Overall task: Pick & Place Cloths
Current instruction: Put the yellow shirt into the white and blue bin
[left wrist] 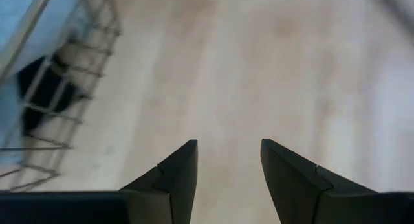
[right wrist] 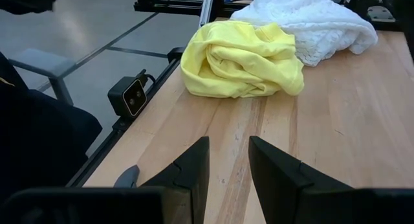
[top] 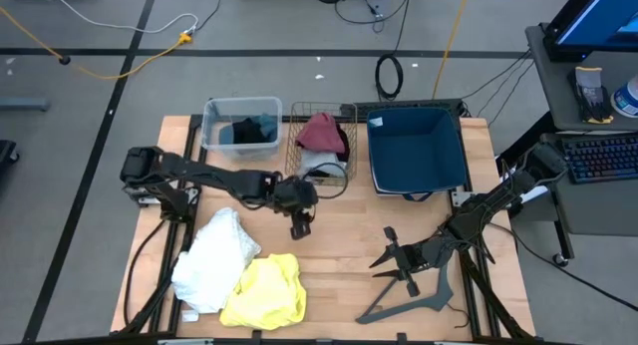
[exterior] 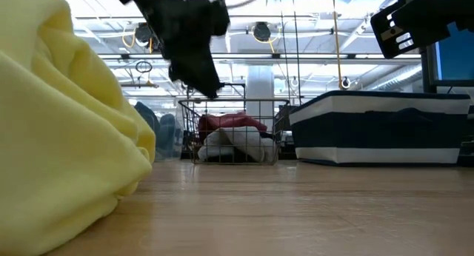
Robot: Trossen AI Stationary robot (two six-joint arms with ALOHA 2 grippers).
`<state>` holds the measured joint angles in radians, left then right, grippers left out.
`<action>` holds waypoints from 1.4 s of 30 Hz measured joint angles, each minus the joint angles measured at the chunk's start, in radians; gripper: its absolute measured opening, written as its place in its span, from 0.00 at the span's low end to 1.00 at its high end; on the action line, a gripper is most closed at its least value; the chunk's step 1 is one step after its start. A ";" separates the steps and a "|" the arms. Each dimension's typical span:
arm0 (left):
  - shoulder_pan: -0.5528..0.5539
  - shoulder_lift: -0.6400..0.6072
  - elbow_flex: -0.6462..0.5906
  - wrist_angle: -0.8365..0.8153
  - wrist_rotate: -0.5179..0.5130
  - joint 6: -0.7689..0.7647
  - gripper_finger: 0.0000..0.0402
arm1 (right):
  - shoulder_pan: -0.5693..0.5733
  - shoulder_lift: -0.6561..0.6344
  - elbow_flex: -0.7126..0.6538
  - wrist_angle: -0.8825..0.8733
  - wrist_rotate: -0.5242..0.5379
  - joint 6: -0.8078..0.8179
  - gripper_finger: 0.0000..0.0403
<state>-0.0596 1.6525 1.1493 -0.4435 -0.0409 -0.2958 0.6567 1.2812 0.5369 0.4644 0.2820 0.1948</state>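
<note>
- Pale wood planks make up the tabletop (top: 339, 275) I am working over, with grey floor and loose cables around it.
- I count two cloths loose on the wood: a white cloth (top: 213, 257), nubbly and crumpled, whose long axis runs from the front-left corner diagonally toward the middle, and a yellow cloth (top: 266, 291), smooth and bunched into a rounded heap, touching the white one on its front-right side.
- In the wire basket (top: 344, 116) at the back I see a maroon cloth (top: 322, 133) lying on top of a white-grey cloth (exterior: 231, 146).
- A clear plastic bin (top: 211, 113) left of the basket holds dark and blue fabric (top: 251, 131); I cannot separate the pieces.
- One blue fabric-lined bin (top: 419, 151) stands right of the basket.
- My left gripper (top: 300, 223) hangs above bare wood just in front of the basket, jaws spread and holding nothing.
- My right gripper (top: 392, 257) is held up at the front right, pointing toward the yellow cloth, jaws apart and empty, over a dark grey rigid hanger (top: 414, 300).
</note>
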 joint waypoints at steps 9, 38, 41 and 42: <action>-0.177 -0.153 0.001 -0.076 0.022 -0.181 0.43 | 0.000 0.000 0.000 0.004 0.000 -0.001 0.25; -0.623 -0.166 0.001 -0.119 -0.160 -0.755 0.43 | 0.000 0.000 0.000 0.042 -0.001 -0.061 0.25; -0.672 -0.166 0.001 -0.049 -0.235 -0.752 0.43 | 0.000 0.000 0.000 0.041 -0.001 -0.061 0.25; -0.687 -0.165 0.001 -0.028 -0.260 -0.752 0.43 | 0.000 0.000 0.000 0.041 -0.001 -0.061 0.25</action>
<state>-0.7462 1.4878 1.1500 -0.4710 -0.3010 -1.0473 0.6567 1.2812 0.5365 0.5056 0.2806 0.1337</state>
